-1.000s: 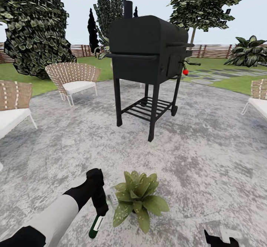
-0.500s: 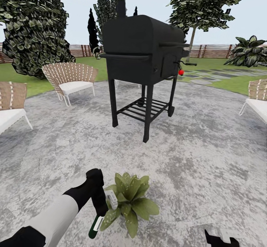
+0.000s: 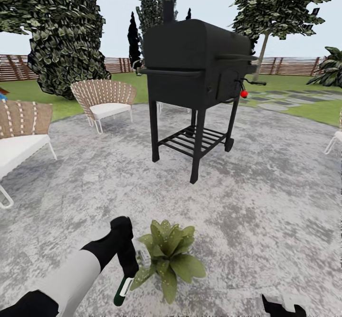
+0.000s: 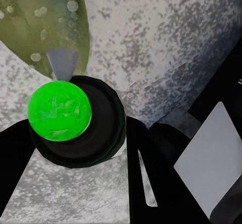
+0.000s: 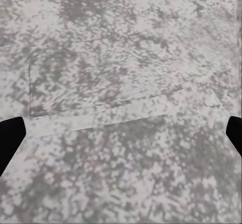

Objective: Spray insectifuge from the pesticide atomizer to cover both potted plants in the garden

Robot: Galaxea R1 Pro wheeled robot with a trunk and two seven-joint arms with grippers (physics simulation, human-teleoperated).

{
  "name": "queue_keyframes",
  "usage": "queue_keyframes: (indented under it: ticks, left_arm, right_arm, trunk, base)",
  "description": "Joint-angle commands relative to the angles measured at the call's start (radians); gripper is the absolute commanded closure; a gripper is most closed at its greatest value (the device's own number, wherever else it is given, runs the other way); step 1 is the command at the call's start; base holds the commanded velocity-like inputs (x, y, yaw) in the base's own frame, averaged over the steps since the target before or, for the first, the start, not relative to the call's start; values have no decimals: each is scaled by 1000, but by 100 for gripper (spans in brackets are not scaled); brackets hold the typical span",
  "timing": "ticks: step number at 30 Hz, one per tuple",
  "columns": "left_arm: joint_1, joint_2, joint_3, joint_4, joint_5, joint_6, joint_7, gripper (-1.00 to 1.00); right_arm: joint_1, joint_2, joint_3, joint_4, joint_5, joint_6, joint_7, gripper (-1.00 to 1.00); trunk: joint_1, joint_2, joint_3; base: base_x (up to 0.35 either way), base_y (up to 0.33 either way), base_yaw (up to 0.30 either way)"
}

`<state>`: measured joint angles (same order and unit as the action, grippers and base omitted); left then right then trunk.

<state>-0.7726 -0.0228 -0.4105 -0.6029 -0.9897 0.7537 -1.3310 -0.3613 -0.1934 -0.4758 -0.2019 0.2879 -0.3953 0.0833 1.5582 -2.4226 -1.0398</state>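
Head view: the left gripper (image 3: 127, 264) has its fingers clamped on the slim dark-green pesticide atomizer with a white patch (image 3: 122, 291), held just beside the potted plant, a low rosette of broad pointed green leaves (image 3: 168, 255), on the mottled grey stone patio (image 3: 266, 203), well short of the black grill (image 3: 197, 70). Judged, the bottle is kept close so spray reaches the leaves; pale specks show on a leaf in the left wrist view. Right gripper (image 5: 121, 133): fingers apart, nothing between them.

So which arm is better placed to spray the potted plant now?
Left. Its pincer already holds the pesticide atomizer right beside the potted plant. The right pincer is open over bare patio.
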Motion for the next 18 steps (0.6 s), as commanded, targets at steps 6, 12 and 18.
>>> queue_keyframes:
  ticks: [6,12,18]
  left_arm:
    - [-1,1,1,-3,-7,10,-8,100]
    - [-2,0,2,-3,-7,10,-7,100]
    - [-2,1,4,-2,-7,10,-7,100]
  right_arm:
    - [-1,0,-8,1,4,-3,7,-100]
    - [-1,0,-8,1,4,-3,7,-100]
    - [-1,0,-8,1,4,-3,7,-100]
  trunk:
    - [0,0,-1]
    - [0,0,-1]
    - [0,0,-1]
  base:
    - [-191,-232,5]
    - [-175,-229,114]
    - [82,-230,271]
